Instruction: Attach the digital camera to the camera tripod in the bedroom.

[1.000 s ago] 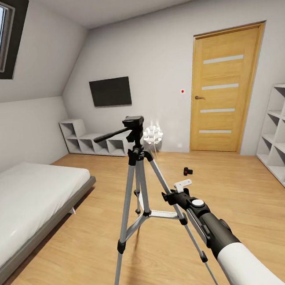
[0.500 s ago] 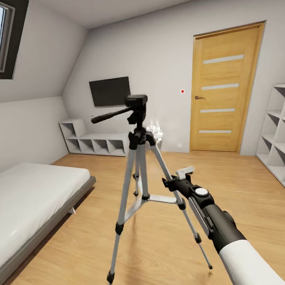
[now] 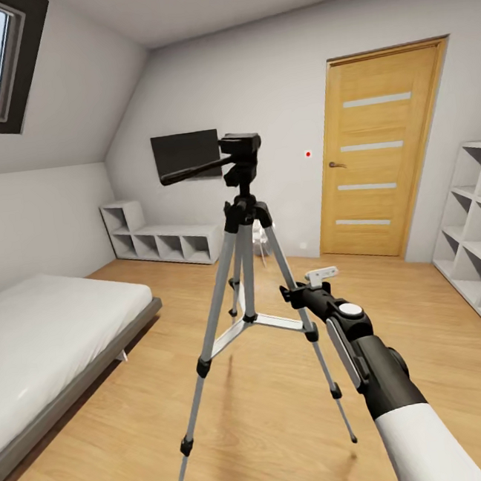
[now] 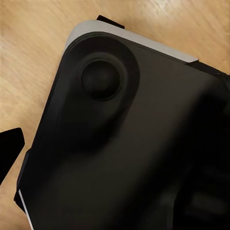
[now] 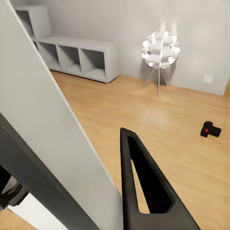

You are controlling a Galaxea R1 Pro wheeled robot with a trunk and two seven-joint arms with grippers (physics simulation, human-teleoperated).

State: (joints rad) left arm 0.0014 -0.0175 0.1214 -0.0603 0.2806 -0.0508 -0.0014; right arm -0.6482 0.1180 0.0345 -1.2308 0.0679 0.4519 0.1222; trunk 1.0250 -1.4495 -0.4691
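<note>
Right pincer (image 3: 304, 293) gripping tripod (image 3: 239, 218), wood floor (image 3: 277, 430)

White sloped walls (image 3: 72, 140), wood floor (image 3: 429, 323), wooden door (image 3: 384, 157), grey bed (image 3: 50, 337).

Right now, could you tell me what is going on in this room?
The robot's right end effector has hold of a leg of the camera tripod and seems to be carrying it, tilted, with its feet apparently off the wood floor. The digital camera lies on that floor beyond it, near a globe lamp, and is not mounted yet. The bed is to the left, and the door is shut. The left wrist view is too close to read.
</note>
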